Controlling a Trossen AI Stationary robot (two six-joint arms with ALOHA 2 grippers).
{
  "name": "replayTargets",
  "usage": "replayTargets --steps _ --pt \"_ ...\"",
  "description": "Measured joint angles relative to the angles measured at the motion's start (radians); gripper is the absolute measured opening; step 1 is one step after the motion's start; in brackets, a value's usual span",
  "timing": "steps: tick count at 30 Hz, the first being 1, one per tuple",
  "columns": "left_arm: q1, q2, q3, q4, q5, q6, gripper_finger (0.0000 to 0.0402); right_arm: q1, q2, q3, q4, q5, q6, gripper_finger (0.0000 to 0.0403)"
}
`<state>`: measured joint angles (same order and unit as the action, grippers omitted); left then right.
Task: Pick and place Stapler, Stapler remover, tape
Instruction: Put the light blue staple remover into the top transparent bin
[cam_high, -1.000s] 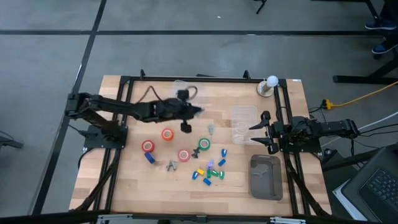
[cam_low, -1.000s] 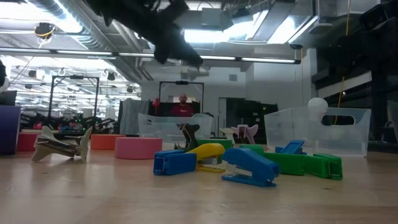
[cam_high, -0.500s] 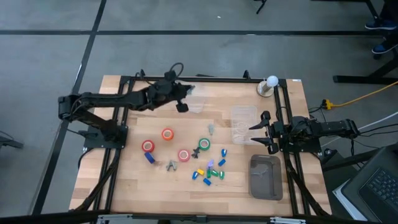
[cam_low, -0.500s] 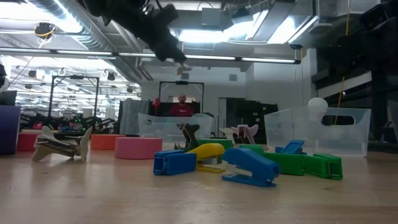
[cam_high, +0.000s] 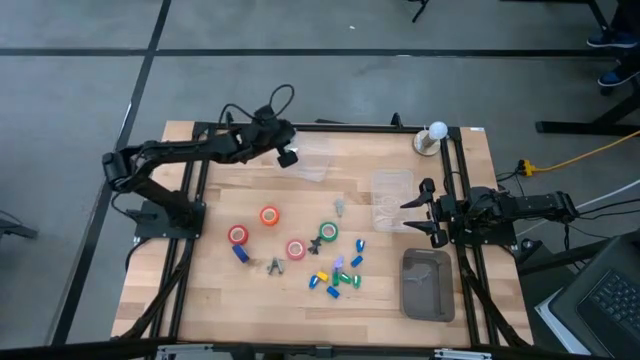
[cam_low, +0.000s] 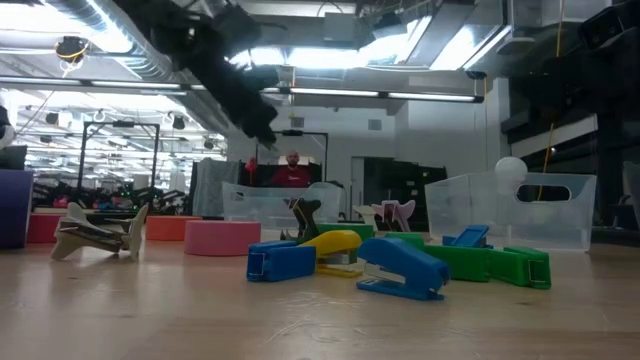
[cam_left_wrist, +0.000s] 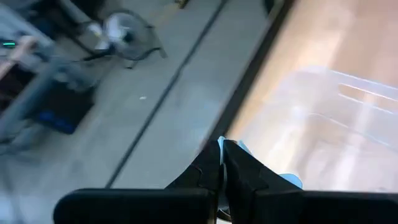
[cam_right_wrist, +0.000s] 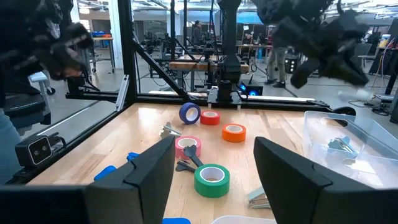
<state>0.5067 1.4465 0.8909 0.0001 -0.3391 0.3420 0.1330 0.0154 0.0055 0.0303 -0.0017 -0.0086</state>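
Observation:
Red tape rolls (cam_high: 268, 215) and a green one (cam_high: 328, 232) lie flat mid-table. Small blue, yellow and green staplers (cam_high: 335, 275) lie in a cluster nearer the front. Staple removers (cam_high: 275, 265) sit among them. My left gripper (cam_high: 288, 158) hangs above the table near its far edge, beside a clear bin (cam_high: 312, 160), shut on a small pale blue piece (cam_left_wrist: 289, 180); I cannot tell what it is. Another staple remover (cam_right_wrist: 339, 146) lies in that bin. My right gripper (cam_high: 410, 215) rests open at the table's right side. My left gripper pinches the pale blue piece between its two fingertips (cam_left_wrist: 211, 168). A sliver of it (cam_left_wrist: 221, 143) shows at the tips and more sticks out beside one finger. The fingers slant downward toward the far edge. The piece is lifted clear of the table.
A second clear bin (cam_high: 392, 198) and a grey tray (cam_high: 427, 285) stand at the right. A white ball on a stand (cam_high: 436, 132) sits at the far right corner. A black frame (cam_high: 200, 128) rims the table. A person (cam_low: 292, 170) shows in the room beyond.
My left gripper has swung from above the table's middle toward the far edge and somewhat left, ending beside the clear bin. It turned as it went and stayed shut. The things on the table have not moved.

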Motion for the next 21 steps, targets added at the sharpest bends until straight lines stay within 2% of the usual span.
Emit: replayTargets --steps 13,21 --pt "-0.014 0.179 0.000 0.015 0.072 0.019 0.0009 0.000 0.000 0.000 0.000 0.000 0.000 0.0225" --pt "-0.014 0.215 0.000 0.083 0.072 0.019 0.0038 0.000 0.000 0.000 0.000 0.000 0.000 0.0225"
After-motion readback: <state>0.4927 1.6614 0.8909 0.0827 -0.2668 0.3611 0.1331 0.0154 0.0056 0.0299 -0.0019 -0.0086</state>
